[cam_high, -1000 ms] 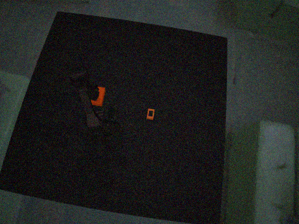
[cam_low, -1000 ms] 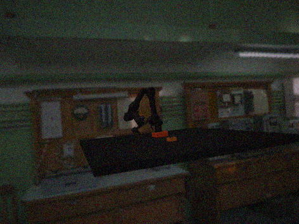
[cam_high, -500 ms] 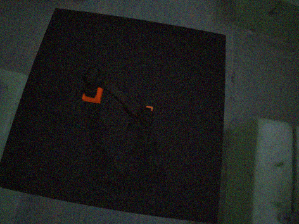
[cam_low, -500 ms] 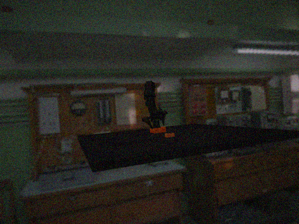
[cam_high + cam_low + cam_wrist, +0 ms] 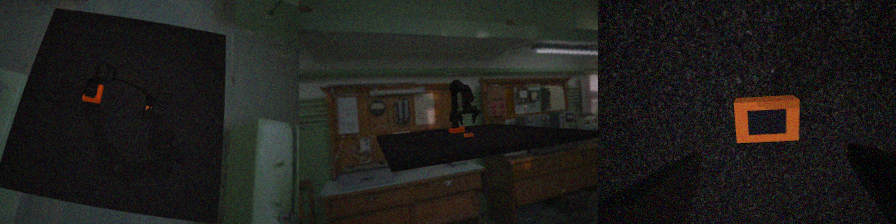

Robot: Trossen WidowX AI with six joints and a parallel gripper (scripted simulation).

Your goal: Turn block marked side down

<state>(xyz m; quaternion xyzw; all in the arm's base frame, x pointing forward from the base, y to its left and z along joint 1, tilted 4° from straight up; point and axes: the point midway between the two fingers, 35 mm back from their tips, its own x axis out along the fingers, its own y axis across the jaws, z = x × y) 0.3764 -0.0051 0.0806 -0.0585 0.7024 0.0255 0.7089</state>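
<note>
The orange block [image 5: 147, 107] [image 5: 468, 135] [image 5: 742, 123] rests on the dark table [image 5: 184, 164] [image 5: 426, 152] [image 5: 673, 65]. In the wrist view its face with the dark rectangular mark points up at the camera, and a thin strip of one side shows along its far edge. My gripper [image 5: 467, 122] [image 5: 774, 154] is open and empty, pointing down above the table near the block. In the wrist view the block lies between and a little beyond the two dark fingertips. In the top view the arm hides most of the block.
An orange base piece [image 5: 99, 95] [image 5: 457, 130] sits at the foot of my dark arm, to the left of the block. The arm arches from there over to the block. The views are very dark and grainy.
</note>
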